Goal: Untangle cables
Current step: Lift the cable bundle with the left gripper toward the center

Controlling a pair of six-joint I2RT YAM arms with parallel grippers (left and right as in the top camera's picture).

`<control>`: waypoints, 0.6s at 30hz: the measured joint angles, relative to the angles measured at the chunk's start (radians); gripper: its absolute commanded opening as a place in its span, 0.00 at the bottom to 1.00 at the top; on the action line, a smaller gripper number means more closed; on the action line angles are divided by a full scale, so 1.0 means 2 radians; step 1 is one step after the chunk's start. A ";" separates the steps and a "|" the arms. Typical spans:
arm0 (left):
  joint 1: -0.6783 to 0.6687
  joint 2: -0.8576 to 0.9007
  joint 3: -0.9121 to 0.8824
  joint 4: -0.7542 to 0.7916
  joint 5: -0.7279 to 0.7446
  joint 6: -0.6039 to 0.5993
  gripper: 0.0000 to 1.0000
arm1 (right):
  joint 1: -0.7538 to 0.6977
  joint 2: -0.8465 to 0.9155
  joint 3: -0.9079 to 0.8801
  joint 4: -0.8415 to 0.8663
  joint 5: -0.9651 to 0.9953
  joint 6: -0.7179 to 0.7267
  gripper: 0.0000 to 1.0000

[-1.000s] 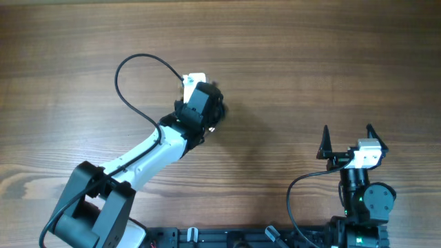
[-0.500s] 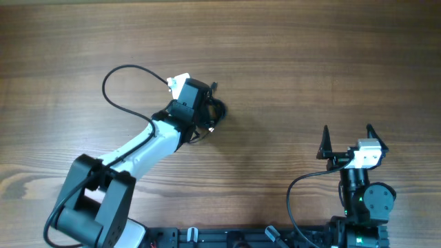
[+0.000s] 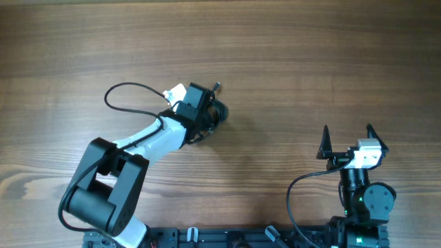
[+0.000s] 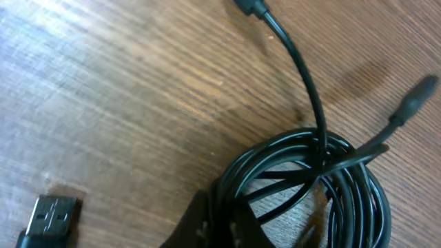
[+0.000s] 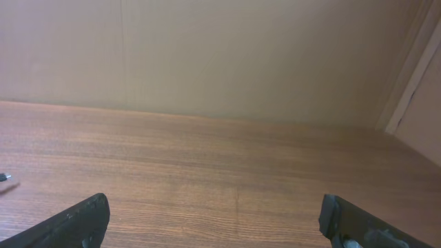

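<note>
A black cable lies in a tangled coil on the wooden table. In the left wrist view a USB plug lies at the lower left, one thin end sticks out at the right, and another end runs off the top. My left gripper sits at the coil's left edge, its dark fingers close together on the strands. From overhead the left gripper covers most of the coil. My right gripper is open and empty at the lower right; it also shows in the right wrist view.
The left arm's own thin black lead loops over the table left of the wrist camera. The table's far edge meets a beige wall in the right wrist view. Bare wood lies between the two arms.
My left arm has swung its elbow up the overhead view and the wrist has turned, while the gripper has stayed at the coil. The right arm has not moved.
</note>
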 measured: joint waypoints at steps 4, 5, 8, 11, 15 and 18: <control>0.004 -0.045 -0.002 -0.003 0.004 0.126 0.04 | 0.000 0.000 0.000 0.000 0.000 0.000 1.00; 0.006 -0.070 -0.002 -0.006 0.014 0.167 0.04 | 0.000 0.000 0.000 0.000 0.000 0.000 1.00; 0.006 -0.182 -0.003 -0.014 0.054 0.294 0.04 | 0.000 0.000 0.000 0.000 0.000 0.000 1.00; 0.006 -0.219 -0.003 -0.023 0.083 0.393 0.04 | 0.000 0.000 0.000 0.000 -0.005 0.041 1.00; 0.006 -0.217 -0.004 -0.035 0.122 0.463 0.04 | 0.000 0.000 0.000 0.000 -0.010 0.314 1.00; 0.006 -0.217 -0.004 -0.038 0.136 0.477 0.04 | 0.000 0.000 0.000 0.000 -0.010 0.605 1.00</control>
